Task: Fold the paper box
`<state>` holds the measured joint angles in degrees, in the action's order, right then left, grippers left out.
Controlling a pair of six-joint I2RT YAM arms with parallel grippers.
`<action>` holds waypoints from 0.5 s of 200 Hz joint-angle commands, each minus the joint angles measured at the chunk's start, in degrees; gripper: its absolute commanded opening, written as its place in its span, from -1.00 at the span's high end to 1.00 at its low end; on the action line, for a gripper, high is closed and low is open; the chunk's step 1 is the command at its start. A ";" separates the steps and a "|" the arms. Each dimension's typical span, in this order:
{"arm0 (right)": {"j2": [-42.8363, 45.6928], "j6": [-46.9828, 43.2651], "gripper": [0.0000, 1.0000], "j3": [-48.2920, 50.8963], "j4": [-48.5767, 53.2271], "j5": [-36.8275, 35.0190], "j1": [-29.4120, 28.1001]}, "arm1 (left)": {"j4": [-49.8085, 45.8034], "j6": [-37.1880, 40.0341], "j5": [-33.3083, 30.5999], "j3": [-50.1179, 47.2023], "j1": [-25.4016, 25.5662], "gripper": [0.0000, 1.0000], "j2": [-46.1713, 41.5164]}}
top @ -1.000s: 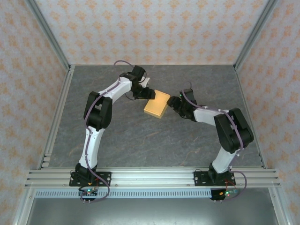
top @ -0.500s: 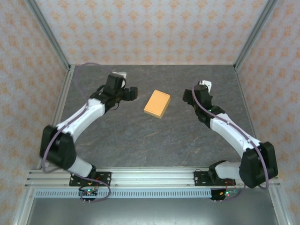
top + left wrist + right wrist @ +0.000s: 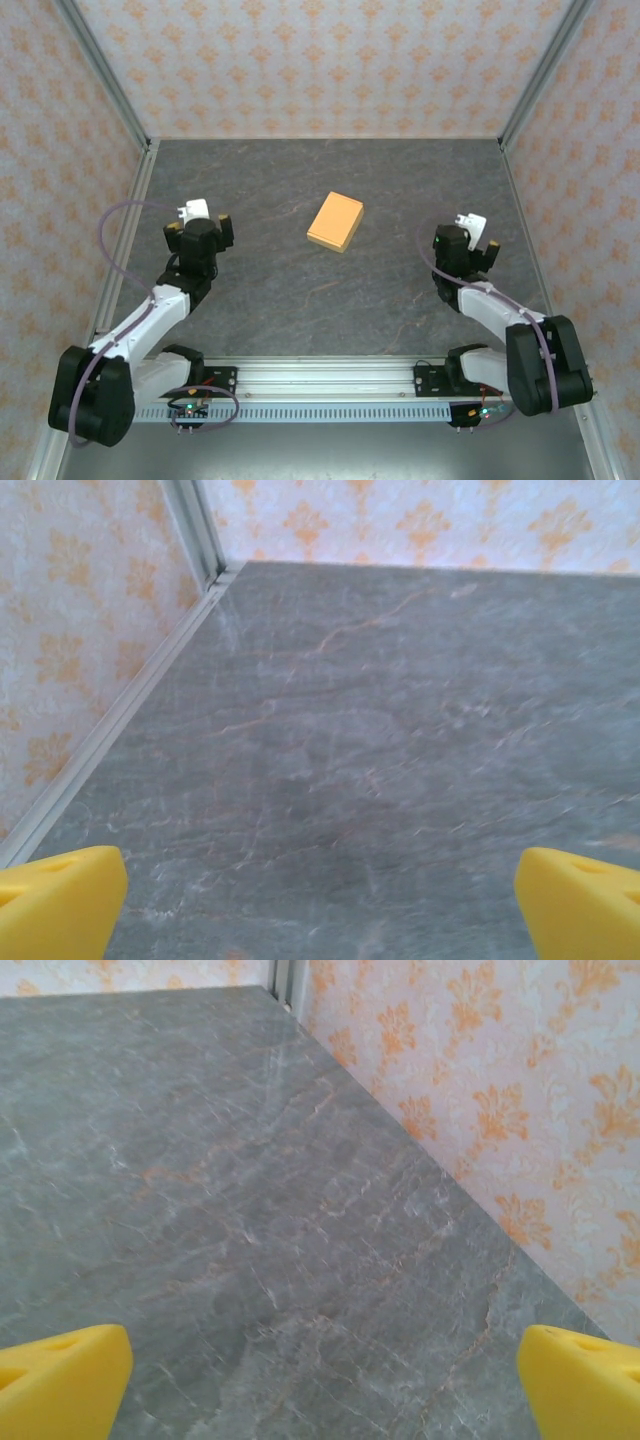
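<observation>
The paper box (image 3: 335, 222) looks like smooth matt cardboard; the table (image 3: 280, 180) is grey, marble-veined, faintly sheened; brushed metal rails (image 3: 320, 376) line its near edge.

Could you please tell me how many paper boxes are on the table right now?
1. The paper box lies as a closed, flat box near the middle of the table, apart from the left hand and the right hand. None seems hidden.
</observation>
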<state>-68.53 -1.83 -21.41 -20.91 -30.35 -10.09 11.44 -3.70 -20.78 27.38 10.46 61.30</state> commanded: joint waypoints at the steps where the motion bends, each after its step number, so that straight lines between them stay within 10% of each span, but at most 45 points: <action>1: -2.79 -3.10 -0.99 1.98 -14.55 6.03 1.74 | 12.55 3.35 4.43 -3.12 -2.60 -1.00 5.17; 100: -16.61 -2.55 -0.98 4.43 -34.45 25.85 6.31 | 30.22 5.47 21.26 -2.83 -8.82 -1.00 23.99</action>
<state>-82.24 -3.75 -18.09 -47.70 -8.67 -4.08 40.16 -0.25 -4.08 22.48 2.09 83.46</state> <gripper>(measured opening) 0.992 0.999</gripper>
